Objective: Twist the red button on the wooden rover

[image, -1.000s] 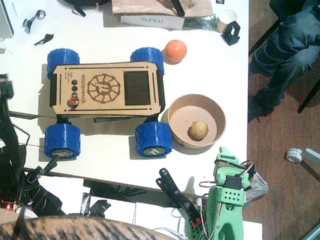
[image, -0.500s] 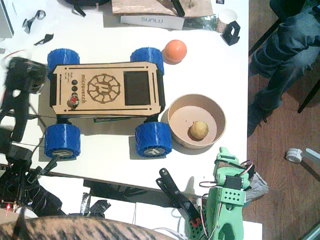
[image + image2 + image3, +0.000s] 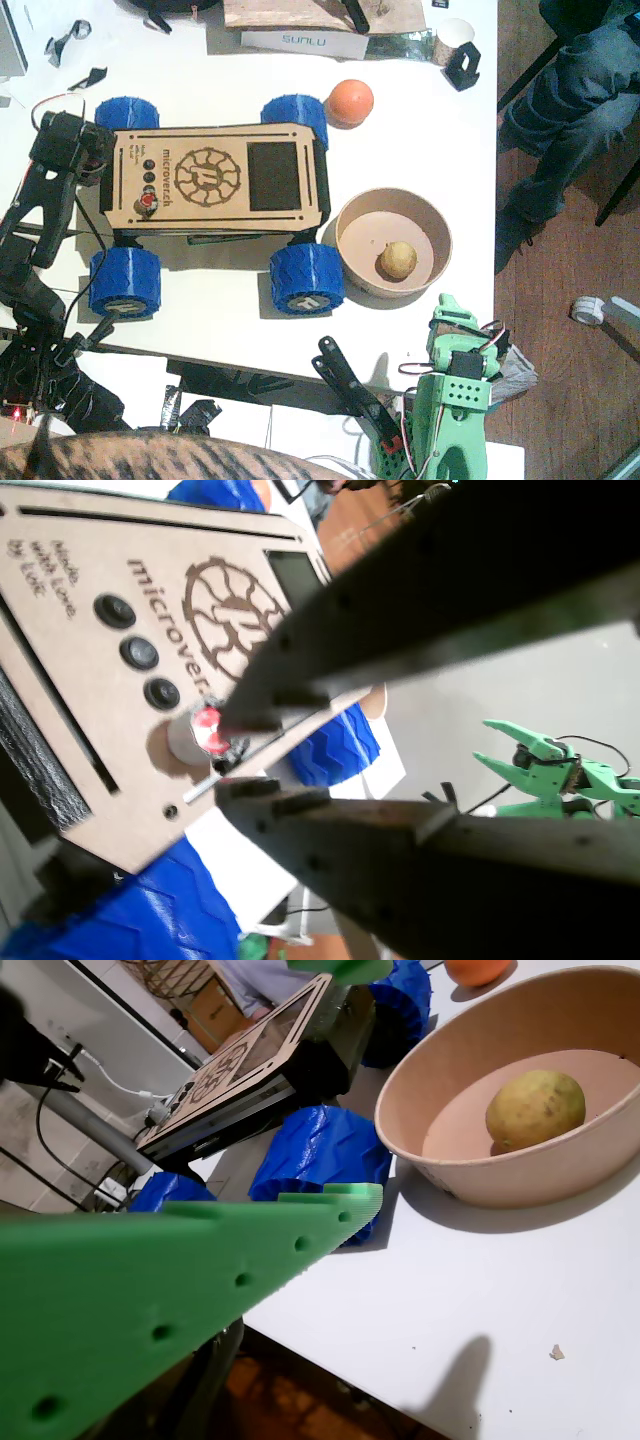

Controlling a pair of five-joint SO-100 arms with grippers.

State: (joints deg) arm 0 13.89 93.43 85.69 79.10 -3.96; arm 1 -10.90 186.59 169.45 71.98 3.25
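Now, line by line:

Change: a second ago the left arm (image 3: 45, 215) sat low at the table's left edge, well short of the rover (image 3: 212, 180); half a second ago it was a blur beside the rear wheels. Now its head sits against the rover's left end, just beside the deck.

Button: the red button (image 3: 147, 204) sits on the deck near the left end, in line with the small black buttons (image 3: 149, 172) and below them in the fixed view. In a wrist view the button (image 3: 207, 729) shows between the two dark fingers (image 3: 330, 655).

Left gripper: the left gripper (image 3: 232, 752) has its fingers apart, one above and one below the knob. From this close, tilted view I cannot say whether either tip touches it; most likely they are just short of contact.

Rover: unmoved, flat on its four blue wheels (image 3: 124, 281), near the table's middle.

Right arm: the green right arm (image 3: 452, 400) rests at the near edge, as before. Only one finger of the right gripper (image 3: 300, 1230) shows in a wrist view, so whether it is spread or closed I cannot tell.

Others: bowl (image 3: 352, 255) with a yellowish fruit (image 3: 397, 260) just right of the rover; orange ball (image 3: 350, 101) above it; neither has shifted.

Meaning: the reach looks nearly done. The likely next step is closing on the knob and turning the wrist; a clumsy squeeze could slip off so small a knob.
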